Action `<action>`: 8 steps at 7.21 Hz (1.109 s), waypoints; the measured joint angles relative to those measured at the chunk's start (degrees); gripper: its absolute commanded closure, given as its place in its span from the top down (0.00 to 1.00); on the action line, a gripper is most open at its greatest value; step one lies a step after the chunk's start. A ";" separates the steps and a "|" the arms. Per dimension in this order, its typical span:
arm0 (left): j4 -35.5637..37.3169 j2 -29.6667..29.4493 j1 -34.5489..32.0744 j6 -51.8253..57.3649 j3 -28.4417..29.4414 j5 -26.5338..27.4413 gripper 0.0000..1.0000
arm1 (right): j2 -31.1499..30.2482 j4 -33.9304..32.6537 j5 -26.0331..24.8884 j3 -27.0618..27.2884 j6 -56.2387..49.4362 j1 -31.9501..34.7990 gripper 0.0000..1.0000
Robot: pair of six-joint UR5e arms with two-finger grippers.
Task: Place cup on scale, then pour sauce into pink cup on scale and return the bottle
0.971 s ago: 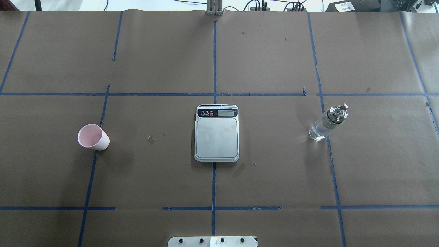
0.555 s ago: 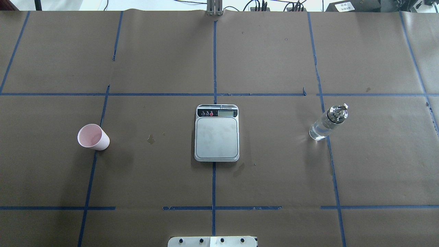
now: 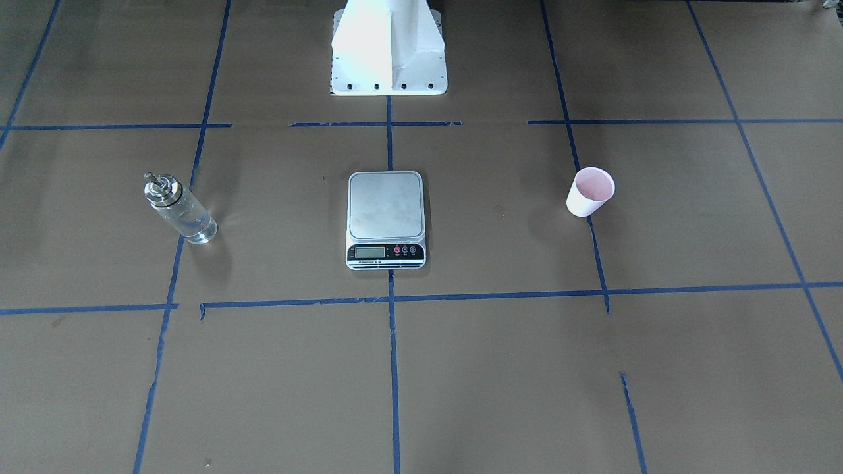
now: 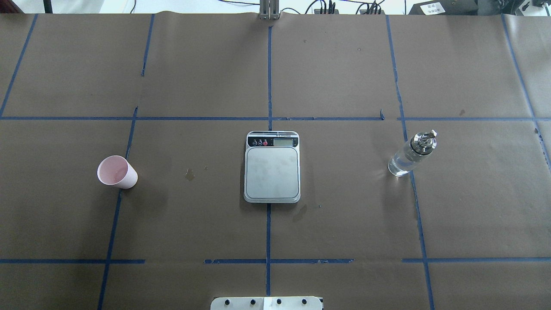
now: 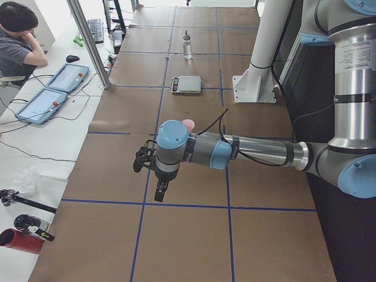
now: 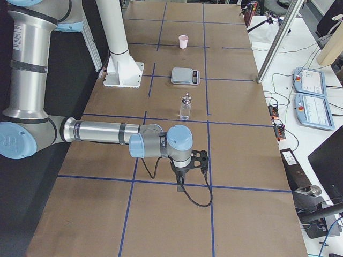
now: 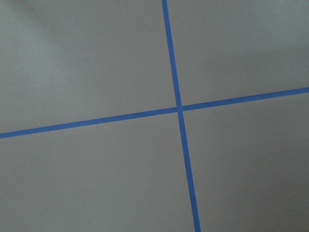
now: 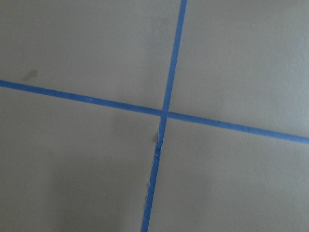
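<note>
The pink cup (image 4: 116,172) stands upright on the brown paper at the table's left, at the right in the front view (image 3: 591,191). The scale (image 4: 272,167) lies at the centre with a bare plate (image 3: 386,205). The clear bottle (image 4: 411,154) with a silver spout cap stands at the right (image 3: 178,210); its clear sauce barely shows. My left gripper (image 5: 157,191) hangs over the table's left end, short of the cup (image 5: 188,123). My right gripper (image 6: 180,184) hangs over the right end, short of the bottle (image 6: 186,107). Both are open.
The robot's white base (image 3: 388,59) stands on the near side of the scale. Blue tape lines grid the paper. A small stain (image 4: 189,174) lies between cup and scale. A metal post (image 5: 88,41) and a seated operator (image 5: 20,35) are at the far side.
</note>
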 measured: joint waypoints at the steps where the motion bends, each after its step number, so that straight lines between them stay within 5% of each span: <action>1: -8.07 -0.66 0.02 -0.08 1.87 0.13 1.00 | 1.29 2.25 0.09 -0.88 0.35 -0.09 1.00; 4: -36.49 -2.51 0.04 -0.57 10.47 0.31 1.00 | 3.59 7.97 1.16 -4.55 1.90 -0.07 1.00; 8: -47.26 -3.11 1.74 -11.49 10.90 -7.71 1.00 | 4.11 11.28 6.47 -4.06 3.56 -0.11 1.00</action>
